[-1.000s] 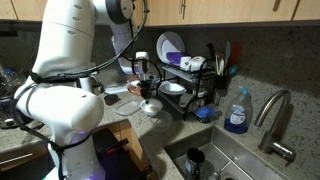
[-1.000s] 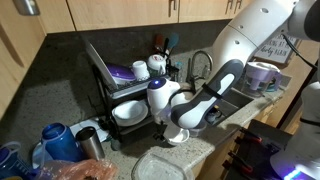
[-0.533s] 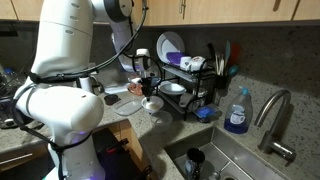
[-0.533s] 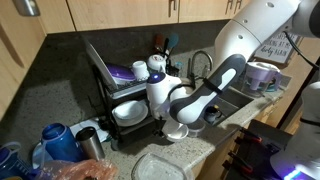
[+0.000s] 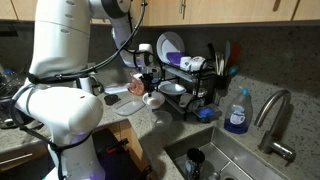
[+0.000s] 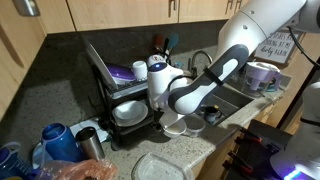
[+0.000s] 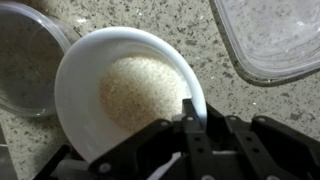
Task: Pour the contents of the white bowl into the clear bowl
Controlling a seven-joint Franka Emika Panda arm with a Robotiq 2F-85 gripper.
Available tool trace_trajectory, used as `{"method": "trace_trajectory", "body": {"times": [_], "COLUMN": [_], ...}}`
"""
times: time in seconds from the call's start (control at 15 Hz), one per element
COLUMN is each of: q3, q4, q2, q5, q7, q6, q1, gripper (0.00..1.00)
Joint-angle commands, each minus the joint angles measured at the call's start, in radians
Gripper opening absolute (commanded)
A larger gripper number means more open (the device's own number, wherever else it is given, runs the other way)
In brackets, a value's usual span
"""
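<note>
The white bowl (image 7: 125, 90) holds a mound of white grains and hangs tilted a little above the speckled counter. My gripper (image 7: 190, 110) is shut on its near rim, one finger inside the rim and one outside. The clear bowl (image 7: 22, 60) stands on the counter just left of the white bowl in the wrist view, and part of it is cut off by the frame edge. In both exterior views the gripper (image 5: 147, 86) (image 6: 163, 98) holds the white bowl (image 5: 153, 99) (image 6: 176, 123) in front of the dish rack.
A clear rectangular container (image 7: 270, 35) (image 6: 165, 167) lies on the counter close by. A black dish rack (image 5: 185, 80) (image 6: 120, 90) with plates and cups stands behind. A sink (image 5: 235, 160) with a tap and a soap bottle (image 5: 237, 112) is further along.
The gripper has risen with the white bowl in it, lifting the bowl higher above the counter. Nothing else has moved.
</note>
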Motion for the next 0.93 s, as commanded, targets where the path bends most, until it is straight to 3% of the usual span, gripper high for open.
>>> {"method": "trace_trajectory", "body": {"times": [0.0, 0.47, 0.87], "q3": [0.031, 0.040, 0.046], "q4": [-0.036, -0.121, -0.183], "q2": [-0.066, -0.147, -0.211], "q5": [0.083, 0.241, 0.408], "q7": [-0.016, -0.049, -0.159], "q6": [-0.005, 0.046, 0.102], "q1": [-0.046, -0.121, -0.183], "gripper": [0.03, 0.03, 0.03]}}
